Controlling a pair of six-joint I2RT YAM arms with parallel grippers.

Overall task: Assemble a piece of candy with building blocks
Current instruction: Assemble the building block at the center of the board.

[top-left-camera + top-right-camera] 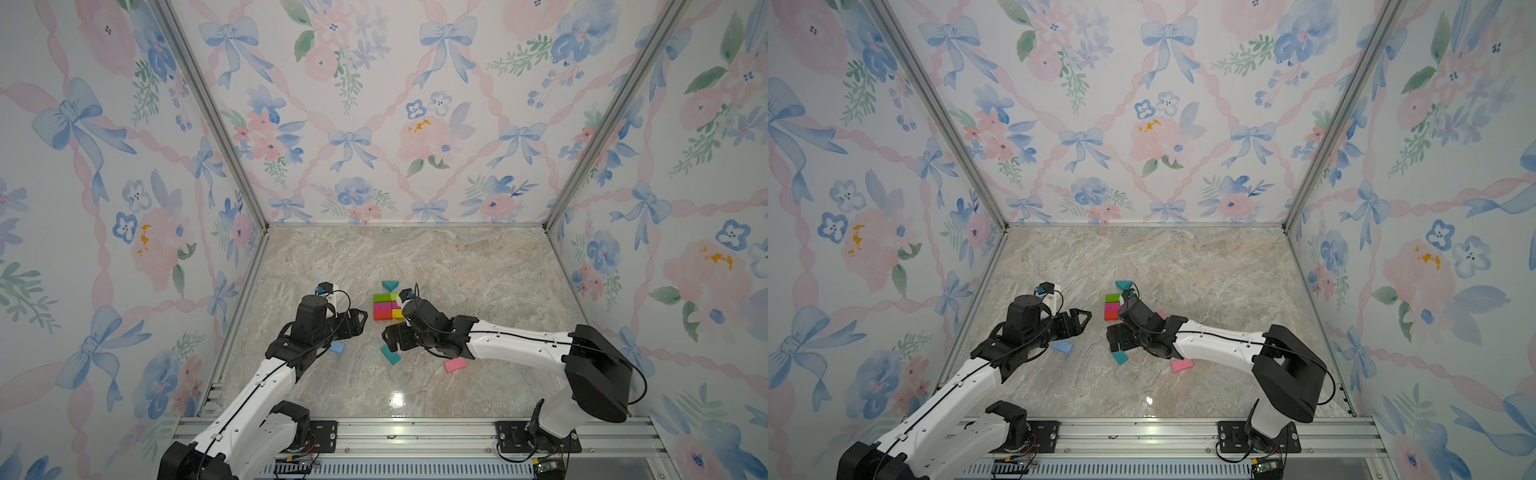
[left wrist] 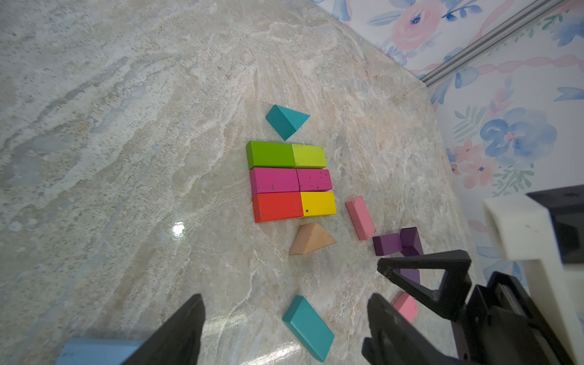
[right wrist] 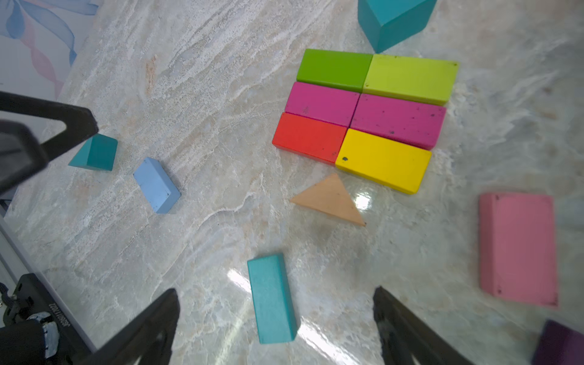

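Risk: pushing the tan wedge (image 3: 330, 202) against the building blocks (image 3: 360, 117) could skew them on the glossy marbled counter (image 3: 205, 79). Six matte rectangles lie flush mid-counter, a teal wedge (image 2: 286, 121) just beyond. Left fingers (image 2: 183, 325) and right fingers (image 3: 151, 325) stand apart, empty.

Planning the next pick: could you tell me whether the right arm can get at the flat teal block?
Probably yes: the right tool is open, the flat teal block lies loose just ahead between its fingers, and the tan wedge and pink block sit well clear.
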